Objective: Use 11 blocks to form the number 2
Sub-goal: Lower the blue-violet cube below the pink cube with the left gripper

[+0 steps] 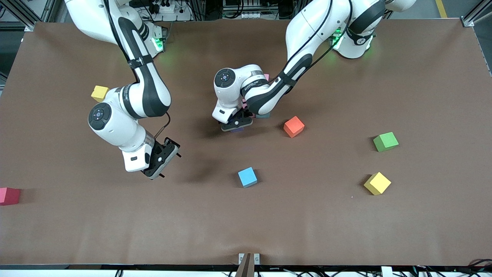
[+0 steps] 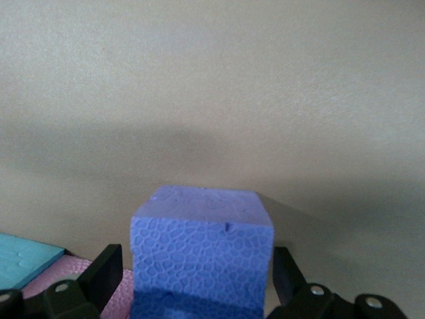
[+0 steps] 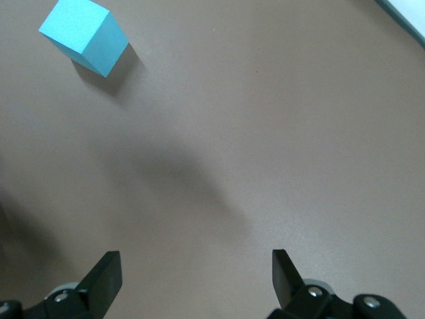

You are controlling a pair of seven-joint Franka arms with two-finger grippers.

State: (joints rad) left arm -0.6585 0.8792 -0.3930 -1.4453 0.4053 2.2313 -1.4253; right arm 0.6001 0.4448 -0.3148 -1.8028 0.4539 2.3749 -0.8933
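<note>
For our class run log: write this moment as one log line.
left pincer: open around purple block, beside pink block | right pincer: open, empty, over table | loose: blue block

Landmark: cube 1 (image 1: 247,177), alone at mid-table.
- Cube 2 (image 1: 293,126): farther from the front camera, slightly toward the left arm's end.
- Cubes 3 (image 1: 385,141) and 4 (image 1: 377,183): well toward that end, cube 4 nearer the camera.
- Cube 5 (image 2: 202,259): farther, between the parted fingers of the left gripper (image 1: 235,125), beside the cube cluster (image 1: 264,114).
- Cubes 6 (image 1: 100,92) and 7 (image 1: 8,196): toward the right arm's end, cube 7 at the table edge.
- Right gripper (image 1: 170,164): spread, over bare table toward that end.
</note>
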